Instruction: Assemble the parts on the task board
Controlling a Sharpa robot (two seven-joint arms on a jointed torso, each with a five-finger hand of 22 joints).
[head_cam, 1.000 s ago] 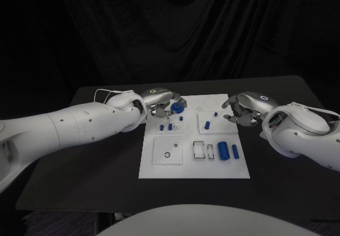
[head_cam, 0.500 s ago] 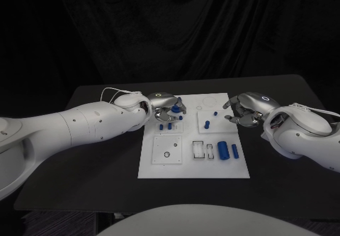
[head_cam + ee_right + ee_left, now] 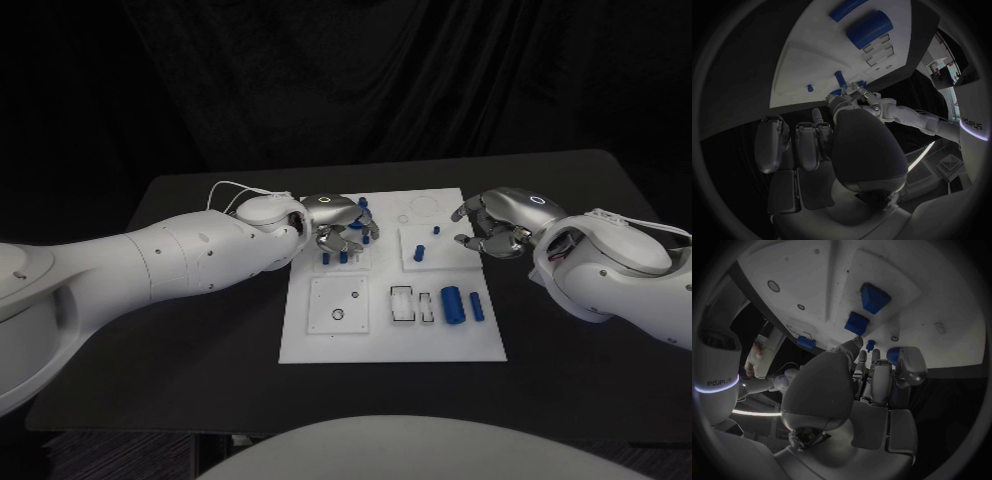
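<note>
The white task board lies mid-table. My left hand hovers over its far left section, palm down. It holds nothing yet, its open fingers near a small blue peg. Two short blue pegs stand just below that hand, seen close as blue blocks. My right hand hangs at the board's far right edge with its fingers loosely bent and nothing in them. A blue peg and a tiny blue stud stand beside it.
Two larger blue cylinders lie side by side on the board's right, next to rectangular slots. A square plate with a hole sits at the near left. Black table surrounds the board.
My left hand has turned palm down and sunk a little toward the board, so the round blue part behind it is now mostly hidden. The right hand has stayed put.
</note>
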